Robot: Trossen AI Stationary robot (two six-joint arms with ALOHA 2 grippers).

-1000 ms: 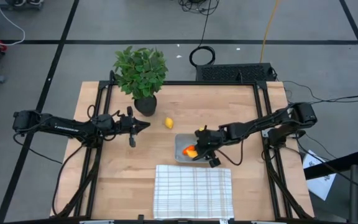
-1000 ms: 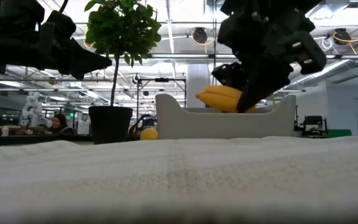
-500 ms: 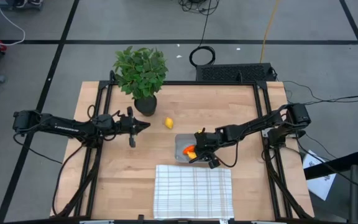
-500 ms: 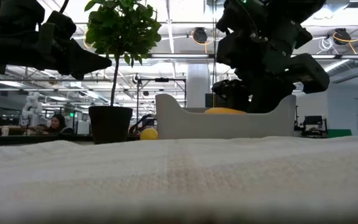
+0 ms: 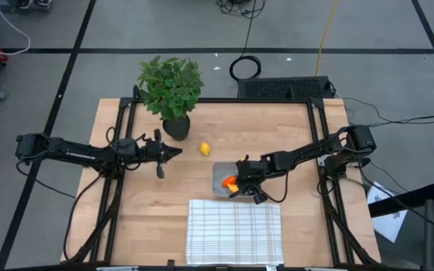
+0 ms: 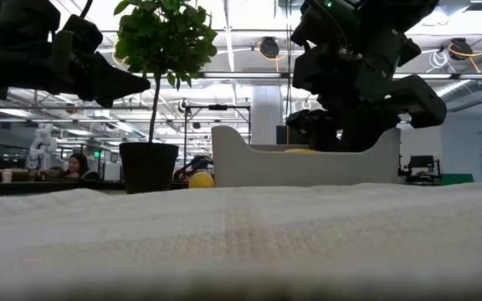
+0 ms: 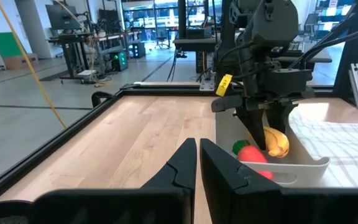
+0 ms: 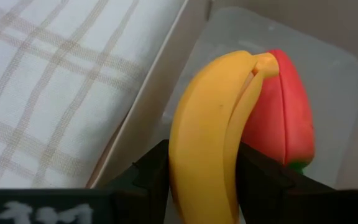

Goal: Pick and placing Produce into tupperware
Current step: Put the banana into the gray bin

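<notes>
The tupperware [image 5: 227, 181] stands on the wooden table just beyond the striped cloth [image 5: 234, 229]. Inside it lie the red pepper [image 8: 279, 112] and the yellow banana [image 8: 207, 137], with my right gripper [image 5: 238, 183] reaching down into the container and shut on the banana. The lemon [image 5: 204, 149] rests on the table between the tupperware and the potted plant [image 5: 170, 86]. My left gripper [image 5: 176, 151] hovers shut and level at the table's left, pointing toward the tupperware, with nothing in it. My right gripper pinches the banana's two long sides [image 8: 185, 168] between its two fingers [image 8: 151, 168], toward the end nearer the wrist. It comes slanting down from the table's right, and the banana runs on ahead past the fingertips. The banana is down inside the tupperware, against the pepper, its top [image 6: 299, 150] barely over the rim.
The potted plant stands at the table's far side, left of centre. The cloth covers the near middle of the table, its far edge close to the tupperware's near wall [image 7: 284, 171]. Bare wood lies left and right of the cloth.
My right gripper has gone down into the tupperware with the banana. The banana, which stood well above the container's rim, now sits inside with only its top showing over the rim.
</notes>
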